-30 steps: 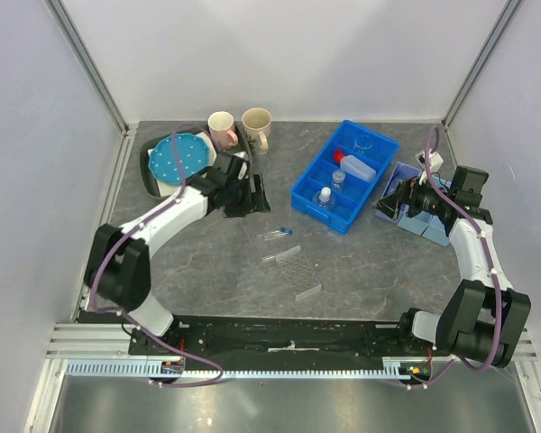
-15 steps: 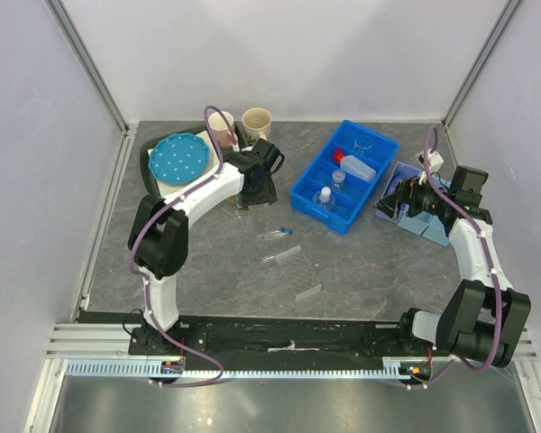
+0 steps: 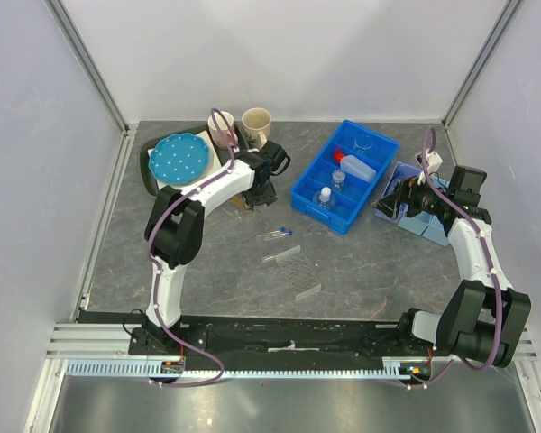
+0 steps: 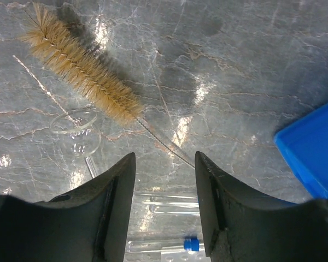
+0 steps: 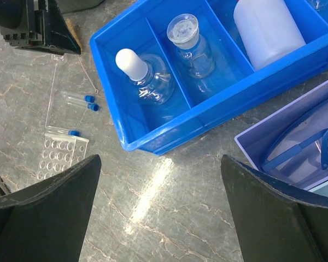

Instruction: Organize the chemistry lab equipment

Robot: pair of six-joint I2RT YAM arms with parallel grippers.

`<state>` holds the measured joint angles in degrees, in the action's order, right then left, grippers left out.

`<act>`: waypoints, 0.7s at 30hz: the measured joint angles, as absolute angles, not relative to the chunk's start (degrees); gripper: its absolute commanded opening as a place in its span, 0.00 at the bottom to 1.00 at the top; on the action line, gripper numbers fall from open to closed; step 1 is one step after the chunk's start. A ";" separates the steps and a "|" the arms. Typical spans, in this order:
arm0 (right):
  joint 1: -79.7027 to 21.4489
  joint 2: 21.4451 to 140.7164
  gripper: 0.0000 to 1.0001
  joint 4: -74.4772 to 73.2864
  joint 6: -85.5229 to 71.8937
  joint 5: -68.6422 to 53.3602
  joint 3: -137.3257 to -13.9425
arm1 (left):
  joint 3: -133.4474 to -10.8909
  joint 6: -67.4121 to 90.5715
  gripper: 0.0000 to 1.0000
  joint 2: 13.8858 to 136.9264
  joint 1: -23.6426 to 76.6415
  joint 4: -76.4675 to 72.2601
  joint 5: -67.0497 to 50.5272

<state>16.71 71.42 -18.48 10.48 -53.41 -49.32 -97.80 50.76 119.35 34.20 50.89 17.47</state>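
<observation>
On the near side of the desk, left of and in front of the blue plastic compartment bin, lies the clear tube rack. Just beyond it are the blue-capped clear tubes. Farther back, left of the bin, the tan bristle brush lies flat on the bare desk.

The left gripper hangs over the brush with its jaws parted. Only the tail of the brush's thin wire stem runs between them. The bristle head sits past the fingertips, on the side away from the bin.

We judge the brush very light, with soft, springy bristles and a thin, bendable wire that is awkward to pinch off a flat surface. The better hold is across the bristle head near where it meets the stem, where the fingers get some bulk. The small clear funnel sits just beside that end. It is fragile and could easily be knocked.

At the bin's right side the right gripper hovers wide open, holding nothing.
</observation>
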 measured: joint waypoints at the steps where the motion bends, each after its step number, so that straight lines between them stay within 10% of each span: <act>1: 16.71 71.42 0.98 -18.48 10.52 -53.25 -49.32 | -97.89 50.98 0.53 119.90 34.20 50.89 17.78; 21: 16.32 72.12 0.98 -18.55 10.79 -52.42 -49.65 | -98.76 52.01 0.36 125.67 34.09 51.68 18.00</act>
